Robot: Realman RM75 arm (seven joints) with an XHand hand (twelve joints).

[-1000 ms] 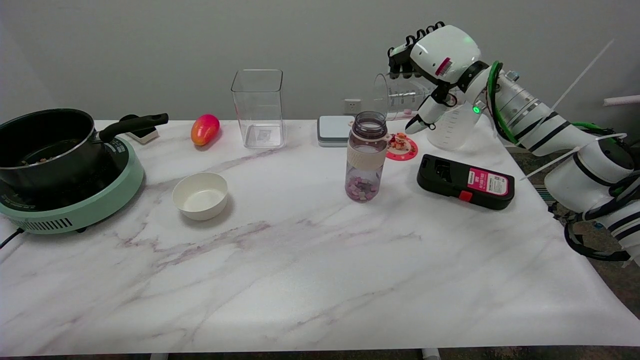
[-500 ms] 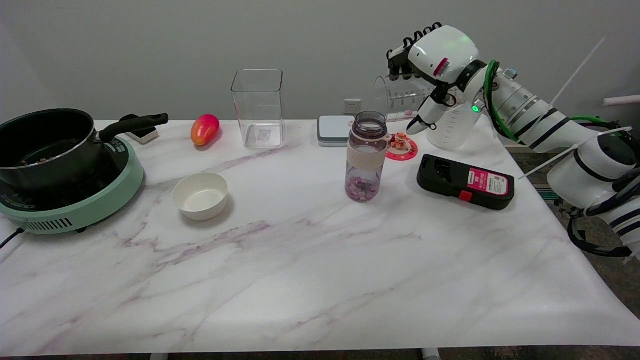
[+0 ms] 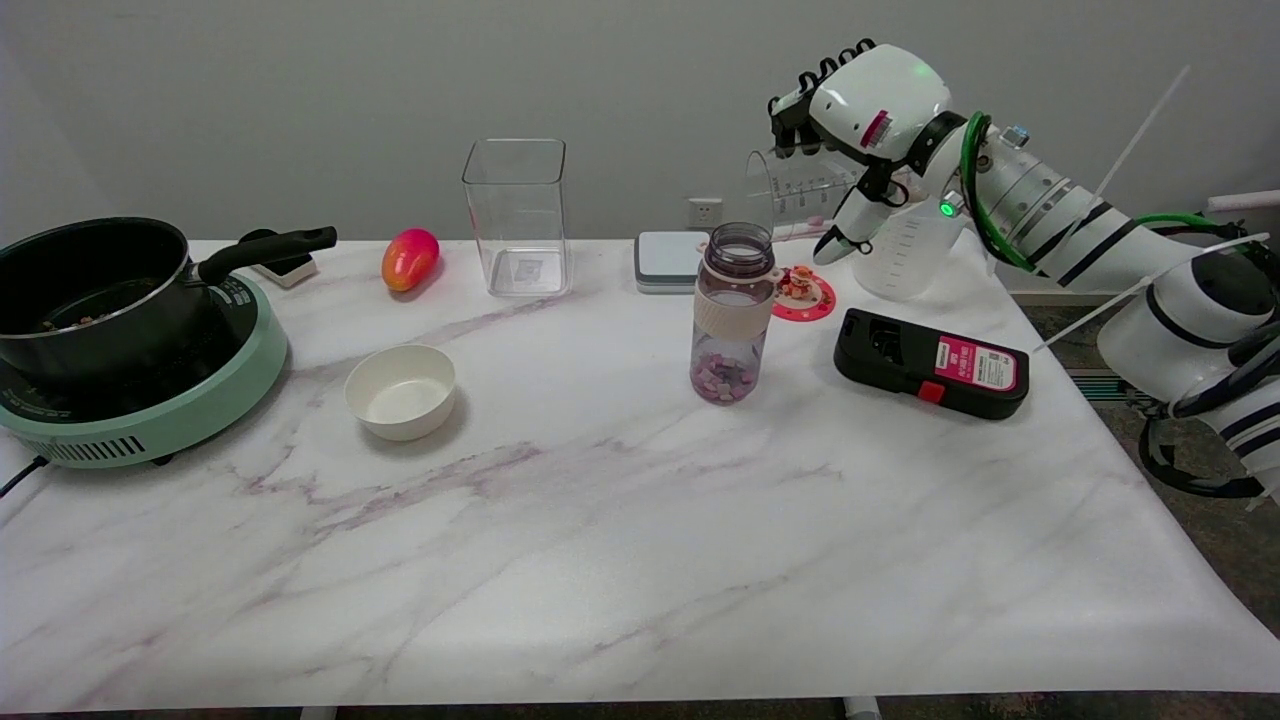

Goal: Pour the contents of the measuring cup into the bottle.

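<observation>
We see the robot hand up in the air at the desk's far right, its fingers wrapped around a clear measuring cup that is tipped on its side, mouth pointing left toward the bottle. The bottle stands upright on the desk, uncapped, just below and left of the cup's mouth, with small pink and white pieces lying in its bottom. Behind the hand a clear jug sits close to the desk's right edge, and a black case with a red label lies near that same edge, right of the bottle. A round red coaster lies between the bottle and the jug. The near half of the desk is bare marble-patterned surface. To the left we find a white bowl, and at the left edge a black pot on a green cooker. Along the far edge stand a red-yellow mango, a tall clear container and a small grey box. A plain grey wall closes the room behind.
</observation>
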